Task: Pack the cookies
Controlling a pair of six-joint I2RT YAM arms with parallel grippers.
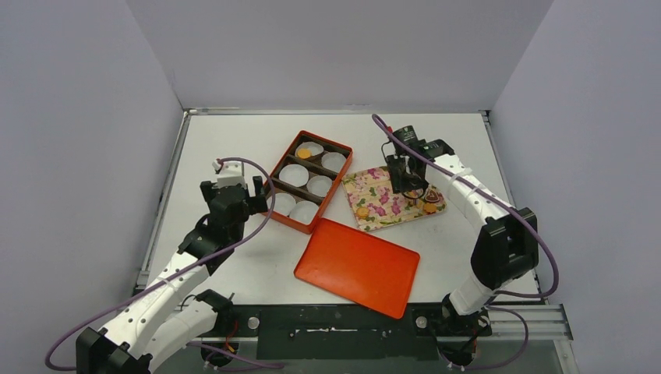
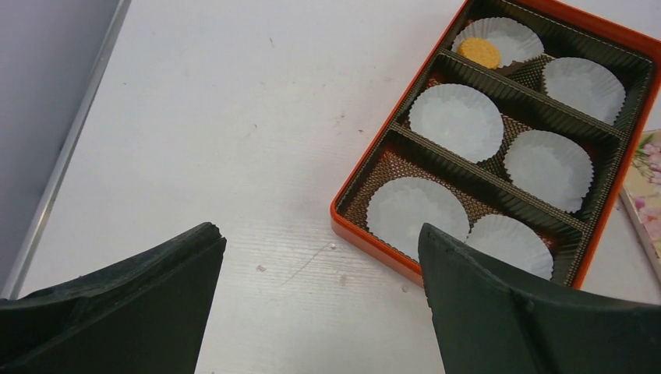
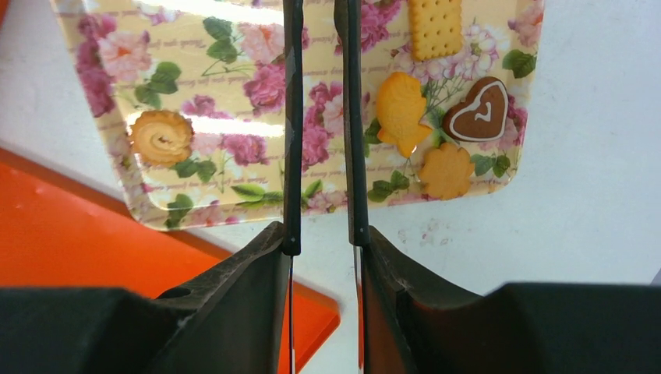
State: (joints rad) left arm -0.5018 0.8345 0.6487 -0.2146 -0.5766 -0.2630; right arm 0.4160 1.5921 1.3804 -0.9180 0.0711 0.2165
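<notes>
Our left gripper (image 2: 318, 232) stands with its jaws wide apart and nothing between them, hanging over the white table (image 2: 234, 117) just beside the near corner of the orange box (image 2: 362, 238). The box holds six white paper cups (image 2: 456, 121) in a brown liner, and one round orange cookie (image 2: 478, 51) lies in the far left cup; we see the other five cups bare. Our right gripper (image 1: 405, 187) hangs over the floral tray (image 3: 234, 101), which sits right of the box. Its two thin fingers (image 3: 292, 117) run parallel with a narrow gap, but their tips leave the wrist view at the top, so we cannot tell whether they pinch anything. On the tray we see a swirl cookie (image 3: 160, 136) left of the fingers and, to their right, a rectangular cracker (image 3: 435, 27), a fish-shaped cookie (image 3: 401, 113), a brown heart cookie (image 3: 477, 111) and a flower-shaped cookie (image 3: 446, 171). The orange lid (image 1: 357, 265) lies flat on the table, near the tray's front edge.
</notes>
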